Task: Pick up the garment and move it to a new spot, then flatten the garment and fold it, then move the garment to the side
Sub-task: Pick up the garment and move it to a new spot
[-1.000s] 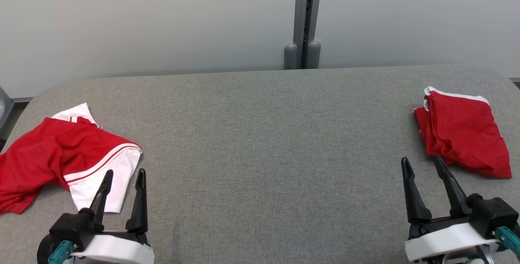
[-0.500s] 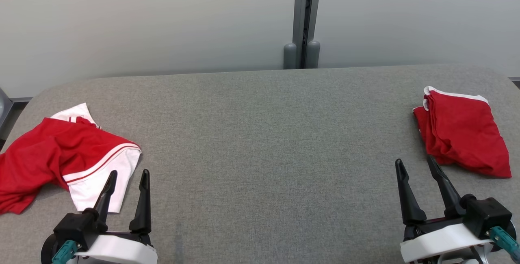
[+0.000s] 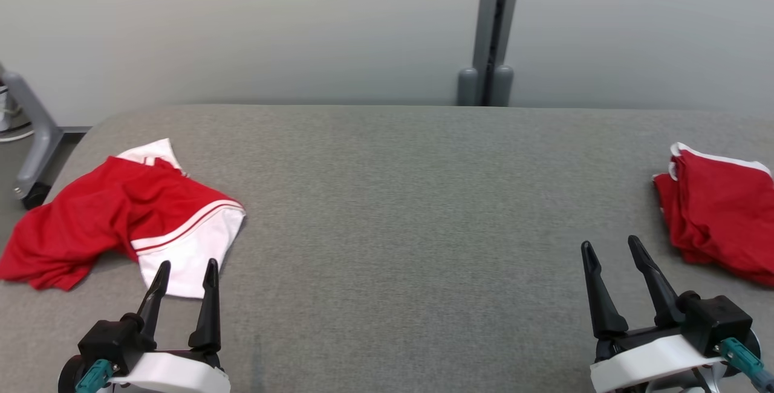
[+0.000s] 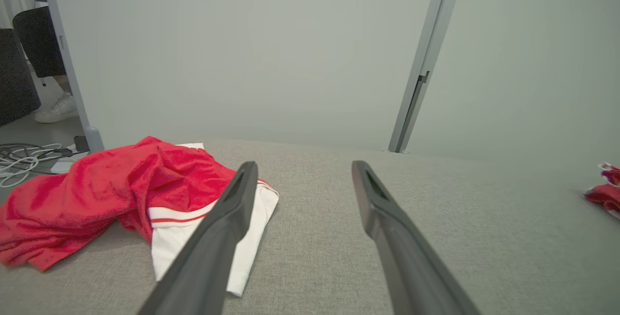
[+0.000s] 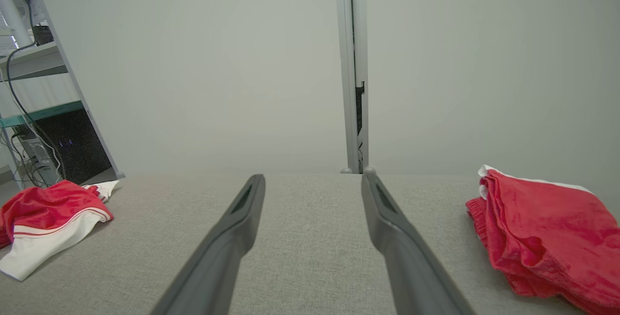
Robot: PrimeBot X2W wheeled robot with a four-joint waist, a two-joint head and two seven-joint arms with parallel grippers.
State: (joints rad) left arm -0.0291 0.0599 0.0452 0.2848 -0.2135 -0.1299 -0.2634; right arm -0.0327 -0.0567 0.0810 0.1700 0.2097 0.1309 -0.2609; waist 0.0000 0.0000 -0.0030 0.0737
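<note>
A crumpled red and white garment (image 3: 121,214) lies on the left of the grey table (image 3: 393,199); it also appears in the left wrist view (image 4: 126,198) and the right wrist view (image 5: 48,213). My left gripper (image 3: 186,267) is open, its fingertips just short of the garment's white hem, holding nothing. A folded red garment with white trim (image 3: 719,211) rests at the table's right edge, seen close in the right wrist view (image 5: 547,237). My right gripper (image 3: 609,245) is open and empty, just left of that folded piece.
A pale wall with a grey vertical post (image 3: 493,30) stands behind the table. A grey frame leg (image 3: 33,133) stands off the table's far left corner. Cables (image 4: 24,157) and a person's shoe (image 4: 55,109) are on the floor beyond.
The head camera has turned left, so the whole scene has shifted right in the picture. Both grippers stay open and well above the table at the near edge; the garments lie as before.
</note>
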